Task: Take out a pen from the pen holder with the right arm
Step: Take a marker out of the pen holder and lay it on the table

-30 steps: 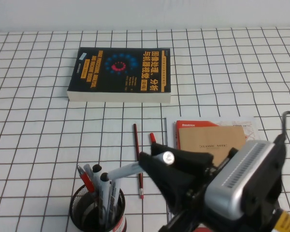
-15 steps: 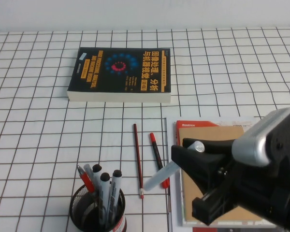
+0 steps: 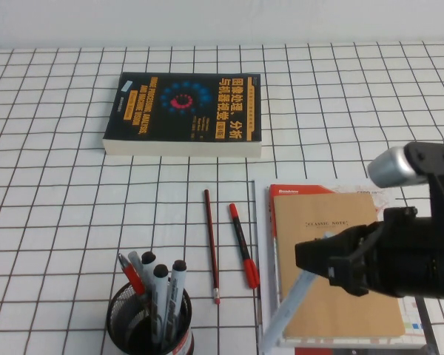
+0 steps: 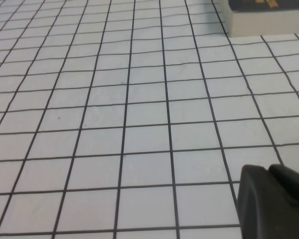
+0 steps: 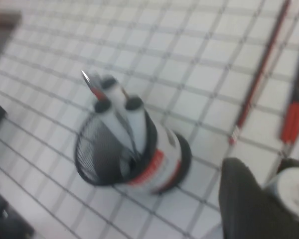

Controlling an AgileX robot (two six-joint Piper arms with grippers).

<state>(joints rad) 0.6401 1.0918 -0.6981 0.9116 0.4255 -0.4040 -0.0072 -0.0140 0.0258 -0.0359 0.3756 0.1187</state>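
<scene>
The black mesh pen holder (image 3: 120,309) stands near the table's front edge on the left, with several pens (image 3: 163,285) upright in it. My right gripper (image 3: 320,259) hovers over the brown notebook, to the right of the holder, shut on a white marker pen (image 3: 290,302) that slants down and left from the jaws. The right wrist view shows the holder (image 5: 92,162) off to one side, and the marker's round end (image 5: 293,191) beside one dark finger (image 5: 244,199). My left gripper (image 4: 271,199) hangs above bare checked cloth, its fingers together.
A dark book (image 3: 185,111) lies at the back. A red pencil (image 3: 211,244) and a red pen (image 3: 243,244) lie between the holder and the brown notebook (image 3: 355,310), which rests on a red book and papers.
My right gripper has carried the white marker up out of the holder and to the right, over the notebook. The holder and the other pens have stayed put.
</scene>
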